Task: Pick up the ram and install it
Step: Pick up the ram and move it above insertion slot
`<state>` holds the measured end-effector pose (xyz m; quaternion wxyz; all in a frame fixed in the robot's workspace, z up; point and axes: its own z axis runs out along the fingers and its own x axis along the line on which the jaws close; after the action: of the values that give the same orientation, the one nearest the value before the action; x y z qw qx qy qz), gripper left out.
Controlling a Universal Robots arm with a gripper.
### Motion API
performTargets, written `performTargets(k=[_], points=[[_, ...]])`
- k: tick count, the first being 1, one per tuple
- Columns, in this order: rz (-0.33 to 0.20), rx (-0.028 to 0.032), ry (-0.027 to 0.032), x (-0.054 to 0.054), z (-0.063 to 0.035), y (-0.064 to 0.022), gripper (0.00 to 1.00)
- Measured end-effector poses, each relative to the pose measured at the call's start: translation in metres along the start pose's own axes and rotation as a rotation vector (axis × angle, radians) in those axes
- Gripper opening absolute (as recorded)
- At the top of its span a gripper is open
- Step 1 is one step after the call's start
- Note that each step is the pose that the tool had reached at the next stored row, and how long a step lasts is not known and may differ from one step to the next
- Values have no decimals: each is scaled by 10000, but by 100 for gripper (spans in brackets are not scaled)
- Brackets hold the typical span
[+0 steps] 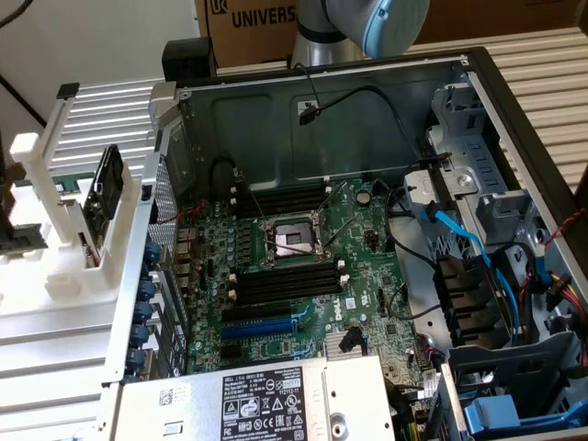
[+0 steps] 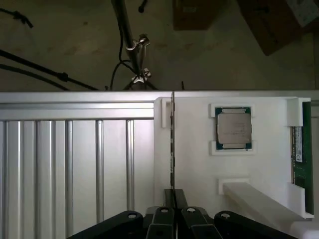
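Note:
The ram [image 1: 106,184] is held on edge in my gripper just above a white holder [image 1: 69,230], outside the open computer case on the exterior view's left. My gripper is at the holder there. In the wrist view the ram [image 2: 172,144] appears edge-on as a thin dark line between my fingertips, above the holder. My gripper [image 2: 173,196] is lined up with that edge, with its black fingertips [image 2: 165,199] drawn close together and the ram gripped between them. The black memory slots [image 1: 285,280] lie on the motherboard [image 1: 363,234] on either side of the processor socket [image 1: 292,241].
A loose processor [image 2: 233,128] and a second green board [image 2: 301,159] rest on the white holder. A ribbed aluminium table [image 2: 70,164] lies beside it. The case holds a blue expansion slot [image 1: 262,326], blue cables [image 1: 459,234], drive bays [image 1: 501,211] and a power supply [image 1: 266,404]. The arm's joint [image 1: 367,23] is behind the case.

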<state>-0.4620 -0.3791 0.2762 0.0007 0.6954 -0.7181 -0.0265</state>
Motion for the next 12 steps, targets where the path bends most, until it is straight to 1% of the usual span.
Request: performTargets(k=[1, 2, 3, 4, 5, 8, 9, 12], points=[[51, 1, 11, 5, -113, 1, 12], [90, 0, 16, 8, -194, 2, 12], [273, -3, 10, 14, -345, 5, 12], [284, -2, 12, 15, -349, 2, 12], [285, -7, 23, 15, -377, 1, 12], [286, -3, 40, 25, -502, -35, 12], [286, -3, 42, 45, -591, -81, 12], [286, -13, 42, 94, -735, -178, 12]])
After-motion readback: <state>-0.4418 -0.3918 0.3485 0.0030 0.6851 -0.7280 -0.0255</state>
